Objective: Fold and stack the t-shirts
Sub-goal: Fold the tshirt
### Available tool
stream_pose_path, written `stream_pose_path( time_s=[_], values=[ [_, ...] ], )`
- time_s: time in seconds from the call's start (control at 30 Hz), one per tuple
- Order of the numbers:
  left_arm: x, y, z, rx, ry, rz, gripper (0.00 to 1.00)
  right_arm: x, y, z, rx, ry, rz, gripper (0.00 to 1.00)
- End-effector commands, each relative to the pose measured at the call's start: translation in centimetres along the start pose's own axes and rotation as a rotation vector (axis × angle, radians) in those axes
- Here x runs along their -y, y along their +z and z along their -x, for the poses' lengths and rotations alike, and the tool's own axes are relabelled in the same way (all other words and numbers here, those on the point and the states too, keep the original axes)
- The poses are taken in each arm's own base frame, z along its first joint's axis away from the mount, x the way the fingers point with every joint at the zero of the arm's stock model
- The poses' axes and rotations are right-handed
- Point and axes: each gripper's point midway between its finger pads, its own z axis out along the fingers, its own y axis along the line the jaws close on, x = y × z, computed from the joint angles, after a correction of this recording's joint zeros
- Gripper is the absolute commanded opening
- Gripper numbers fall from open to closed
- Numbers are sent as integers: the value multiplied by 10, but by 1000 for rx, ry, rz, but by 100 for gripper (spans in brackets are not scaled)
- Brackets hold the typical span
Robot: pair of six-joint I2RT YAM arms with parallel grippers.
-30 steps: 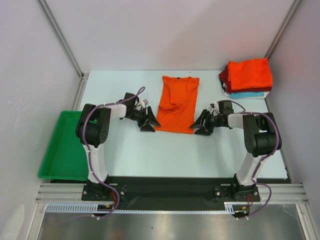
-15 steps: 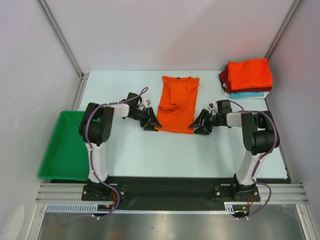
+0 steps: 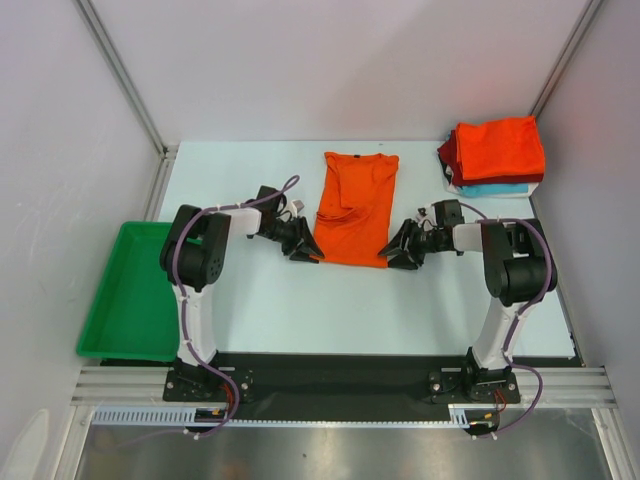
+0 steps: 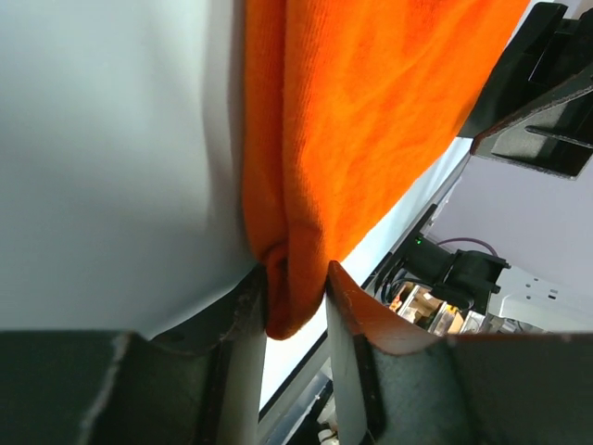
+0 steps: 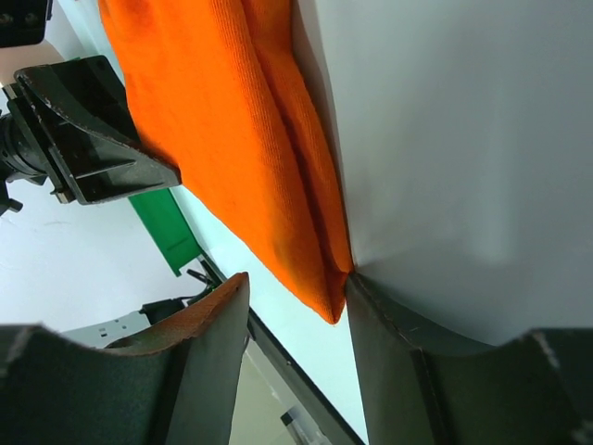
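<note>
a: where did the bright orange cloth t-shirt (image 3: 356, 208) lie?

b: flat on the pale tabletop (image 3: 240, 300), midway between the two arms. its collar was at the far end and its hem nearest the bases, so its long axis ran straight away from the robot.

a: and the arms?

b: one at each near corner. the left gripper (image 3: 308, 250) sat at the hem's left corner and the right gripper (image 3: 398, 252) at its right corner, both pointing inward. neither was nearer; the reach was mirrored.

a: holding anything?

b: in the left wrist view the corner was bunched between the fingers and filled the gap, so it looked pinched. the right one's fingers stood spread astride its corner, with cloth touching only one of them.

a: so the fold?

b: i'd judge the hem had to travel along that long axis toward the collar, both corners together. the stack of folded orange-red, dark red and teal shirts (image 3: 497, 152) sat at the far right, well apart, on the right arm's side.
</note>
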Motion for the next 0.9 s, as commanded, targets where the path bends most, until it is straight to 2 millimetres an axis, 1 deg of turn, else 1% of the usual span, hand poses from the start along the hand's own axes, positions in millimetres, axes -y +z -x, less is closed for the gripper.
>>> stream_pose_path(
  time_s=[0.0, 0.13, 0.2, 0.23, 0.33, 0.37, 0.4, 0.47, 0.5, 0.53, 0.57, 0.6, 0.7, 0.73, 0.8, 0.83, 0.87],
  values=[
    [-3, 6, 1, 1, 33, 22, 35, 22, 8, -4, -14, 39, -82, 52],
    [-1, 5, 0, 0, 38, 15, 28, 24, 12, -7, -26, 43, -94, 49],
    [-1, 6, -2, -3, 43, 9, 25, 25, 14, -8, -34, 47, -93, 45],
    [-1, 6, -3, -5, 44, 6, 22, 25, 14, -9, -35, 46, -93, 42],
    [0, 5, -5, -2, 47, 4, 19, 25, 16, -10, -40, 45, -89, 34],
    [1, 4, -5, 0, 50, 2, 18, 25, 16, -11, -43, 46, -87, 31],
    [1, 5, -5, -1, 52, 0, 18, 22, 15, -11, -44, 38, -74, 23],
    [2, 4, -6, 0, 56, -2, 12, 17, 15, -11, -40, 22, -59, 16],
    [5, 2, -7, 2, 63, -6, 8, 12, 12, -10, -33, 7, -46, 10],
    [6, 2, -6, 4, 65, -6, 0, 10, 10, -10, -30, 3, -42, 7],
    [7, 0, -6, 9, 70, -5, 1, 9, 7, -9, -23, 1, -38, 3],
    [12, -3, -6, 14, 78, -10, 1, 7, 4, -9, -20, -4, -34, 1],
    [26, -9, -7, 22, 98, -53, 0, 1, -10, -10, -6, -6, -16, 0],
    [33, -13, -8, 28, 108, -68, 0, -5, -17, -11, 0, -30, -6, 0],
    [44, -17, -9, 33, 134, -89, 1, -11, -26, -9, 9, -50, 15, 0],
    [52, -22, -9, 45, 161, -96, 1, -13, -30, -10, 10, -60, 21, 0],
    [56, -23, -10, 43, 176, -101, 0, -22, -36, -10, 16, -79, 41, 0]
  ],
)
